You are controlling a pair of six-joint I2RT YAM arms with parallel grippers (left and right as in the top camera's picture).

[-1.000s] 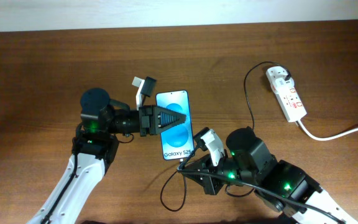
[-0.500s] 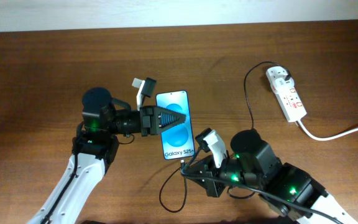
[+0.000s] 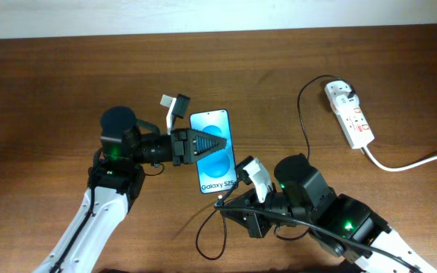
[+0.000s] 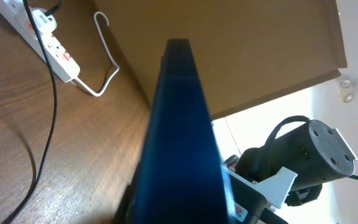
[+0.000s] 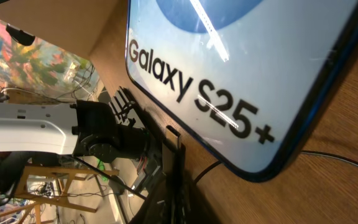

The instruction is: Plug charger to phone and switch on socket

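Observation:
The phone [image 3: 212,163] lies screen up mid-table, blue with black "Galaxy S25+" text. My left gripper [image 3: 205,145] reaches over it from the left and is shut on it; in the left wrist view the phone [image 4: 179,137] runs edge-on between the jaws. My right gripper [image 3: 228,202] sits just below the phone's bottom edge, shut on the connector end of the charger's black cable [image 3: 304,121]. The right wrist view shows the screen [image 5: 241,56] close above the shut fingers [image 5: 175,163]. The charger's white plug head [image 3: 343,92] sits in the socket strip [image 3: 353,117].
The thick white cord [image 3: 416,161] runs from the strip off to the right edge. Slack black cable loops on the table in front of the phone [image 3: 209,236]. The strip also shows in the left wrist view [image 4: 48,37]. The table's back edge is along the top.
My right arm shifted slightly right, then back left, keeping the connector near the phone's bottom edge. The left gripper and phone have not moved.

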